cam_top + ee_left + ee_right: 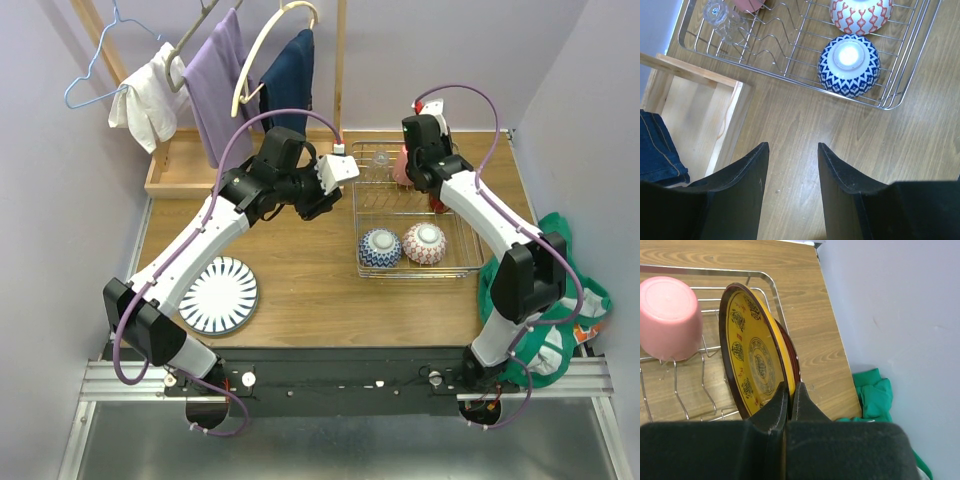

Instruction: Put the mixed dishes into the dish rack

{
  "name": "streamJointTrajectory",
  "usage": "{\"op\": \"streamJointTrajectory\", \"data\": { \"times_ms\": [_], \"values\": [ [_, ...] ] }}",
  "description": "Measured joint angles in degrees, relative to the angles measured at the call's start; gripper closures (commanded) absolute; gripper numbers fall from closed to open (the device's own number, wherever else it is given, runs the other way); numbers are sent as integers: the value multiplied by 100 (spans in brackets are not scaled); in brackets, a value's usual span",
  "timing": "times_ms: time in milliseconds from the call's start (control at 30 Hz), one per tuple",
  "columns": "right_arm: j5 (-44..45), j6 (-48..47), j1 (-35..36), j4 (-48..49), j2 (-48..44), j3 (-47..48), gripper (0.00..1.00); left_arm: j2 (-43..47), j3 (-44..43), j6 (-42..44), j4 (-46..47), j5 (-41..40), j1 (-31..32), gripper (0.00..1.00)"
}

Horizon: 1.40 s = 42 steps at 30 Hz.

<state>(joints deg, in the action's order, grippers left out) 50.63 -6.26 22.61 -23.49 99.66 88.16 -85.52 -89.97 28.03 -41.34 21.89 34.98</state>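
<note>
The right tool point(790, 389) pinches the rim of an upright plate point(752, 354), yellow-faced with a dark red edge, in the rack point(705, 271) beside the pink cup point(669, 315). The left tool point(792, 147) hangs open, empty, over the tabletop point(790, 120).

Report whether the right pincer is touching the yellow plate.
Touching. The right wrist view shows the right pincer shut on the near rim of the yellow plate, which runs in between its fingertips with no gap.

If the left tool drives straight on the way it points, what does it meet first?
Probably the bare table, between the wooden tray and the dish rack. The blue-white bowl lies beyond, off to one side. Depth is unclear.
</note>
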Motion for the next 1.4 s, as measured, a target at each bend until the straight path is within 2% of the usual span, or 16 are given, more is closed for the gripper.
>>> {"op": "streamJointTrajectory", "data": {
  "times_ms": [633,900,1067,1267,1300,1333,1400],
  "values": [
    [28,-127,-24,31,11,-411,99,-181,-39,68,-2,24,-2,46],
    [-210,-114,-61,28,133,-542,99,-122,793,516,-203,109,0,46],
    [-326,-107,-79,28,254,-612,99,-28,981,643,-339,107,0,46],
    [-455,-109,-116,28,323,-619,91,345,1239,824,-417,107,0,44],
    [-474,-109,-122,28,323,-619,88,433,1355,885,-461,109,0,44],
    [-494,-107,-127,28,323,-619,78,470,1419,927,-496,109,0,44],
    [-549,-114,-131,28,323,-636,69,568,1628,1075,-577,118,0,44]
  ]
}}
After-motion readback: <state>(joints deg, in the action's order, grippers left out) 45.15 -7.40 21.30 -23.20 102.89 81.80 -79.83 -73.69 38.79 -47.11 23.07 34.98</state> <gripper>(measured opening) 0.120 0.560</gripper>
